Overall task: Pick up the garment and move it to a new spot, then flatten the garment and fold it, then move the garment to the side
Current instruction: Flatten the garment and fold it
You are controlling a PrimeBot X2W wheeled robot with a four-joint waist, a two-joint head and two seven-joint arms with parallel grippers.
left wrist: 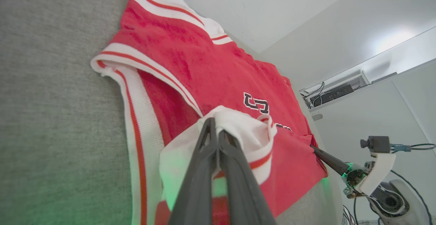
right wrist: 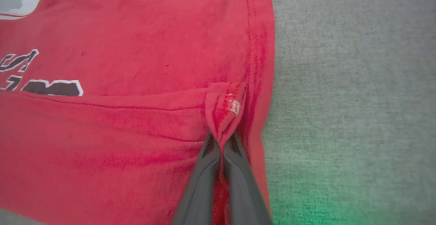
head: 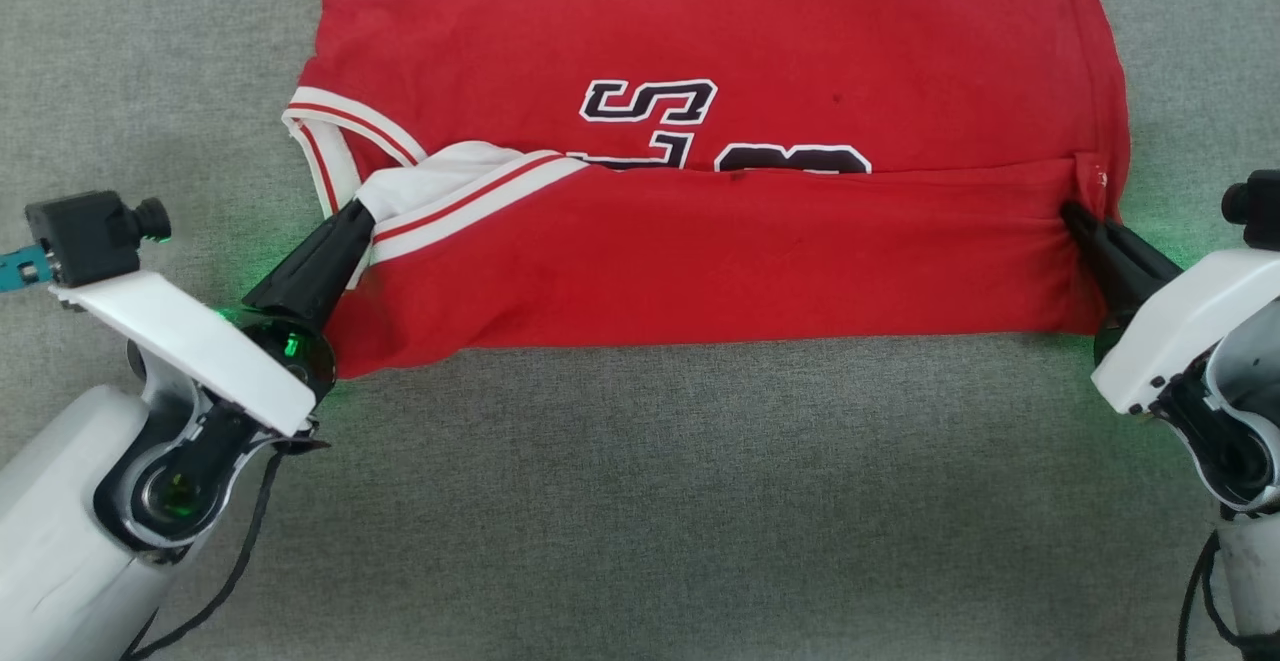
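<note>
Nearest the robot lies a bare stretch of the grey, felt-covered table (head: 640, 501), with a pale forearm coming in at each lower corner. The left hand (head: 358, 209) reaches up and inward. Its two dark fingers are pressed tight together on a bunch of white cloth with red-striped trim at the left end of the garment (head: 700, 271). The right hand (head: 1070, 209) mirrors it on the other side, fingers fully closed on a small pinch of red hem that carries a tiny white label (right wrist: 235, 106). Green light glows on the table beside both hands.

Between the hands, the near part of the garment is doubled over as a long red flap lying on the layer beneath, its folded edge nearest the robot. It is hard to say whether the pinched corners sit on that lower layer or are raised slightly off it.

Beyond the flap's far edge the black, white-outlined print (head: 648, 101) shows only in part, its lower portion covered. Farther still, the red body spreads flat on the table, with striped armhole trim at the left and more white-and-red trim cut off by the top of the head view.
</note>
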